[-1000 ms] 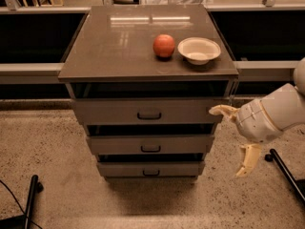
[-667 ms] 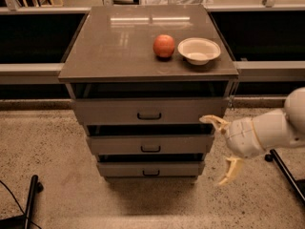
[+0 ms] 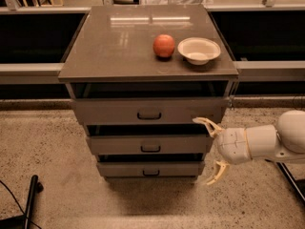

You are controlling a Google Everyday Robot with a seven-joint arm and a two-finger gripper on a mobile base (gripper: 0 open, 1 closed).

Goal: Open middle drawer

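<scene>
The end effector (image 3: 206,150) is spread wide, grasping nothing, its pale fingers (image 3: 206,123) framing the right end of the middle drawer (image 3: 119,145); whether they touch it I cannot tell. The drawer lies between the taller top drawer (image 3: 109,111) and the shallower bottom drawer (image 3: 124,169), its loop handle (image 3: 150,148) untouched.

So your gripper (image 3: 210,148) was still moving, just off the right end of the middle drawer (image 3: 143,145), about level with its front. Its fingers (image 3: 206,123) were spread wide apart, one curling in above that drawer's top edge, the other hanging down past its bottom edge. Your white arm (image 3: 267,140) came in sideways from the drawer's right, roughly level with it. Couldn't tell if anything was touching.
</scene>
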